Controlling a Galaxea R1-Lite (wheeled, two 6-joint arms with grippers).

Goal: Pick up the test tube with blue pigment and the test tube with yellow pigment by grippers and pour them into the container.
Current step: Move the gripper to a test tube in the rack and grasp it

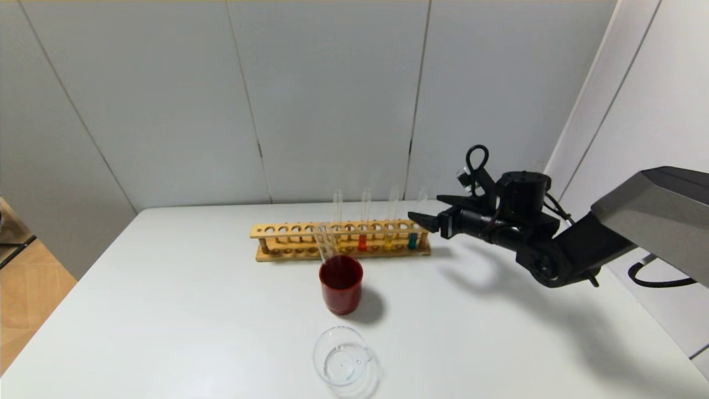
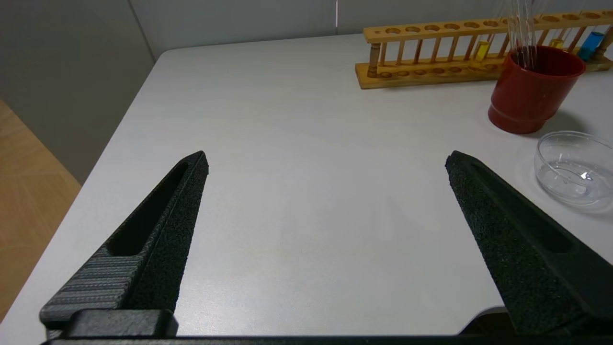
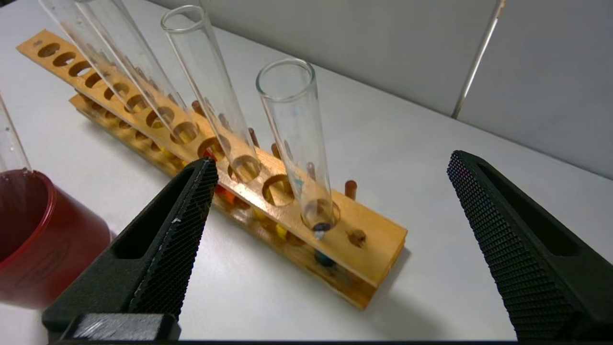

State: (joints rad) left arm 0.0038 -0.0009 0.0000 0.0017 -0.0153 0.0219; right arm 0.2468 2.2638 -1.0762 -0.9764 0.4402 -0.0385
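Up by the rack's (image 1: 342, 239) end, the right gripper (image 3: 330, 172) spreads its fingers around the blue tube (image 3: 297, 143), not touching; the left gripper (image 2: 325, 163) is also spread.

Left gripper (image 2: 325, 160) high over the white surface (image 2: 297, 201); its two black fingers (image 2: 158, 230) spread wide apart, nothing between them but bare top. Far side: wooden rack (image 2: 431, 62) lying lengthwise near the wall. Test tube with yellow pigment (image 2: 481, 50) and test tube with blue pigment (image 2: 590, 45) stand in it, only their coloured tips plain. Dark red cup (image 2: 531, 93) just in front of the rack, clear tubes (image 2: 523, 28) rising from it. The container (image 2: 574, 167), clear glass, sits near the cup, apart from it, beside the farther finger.
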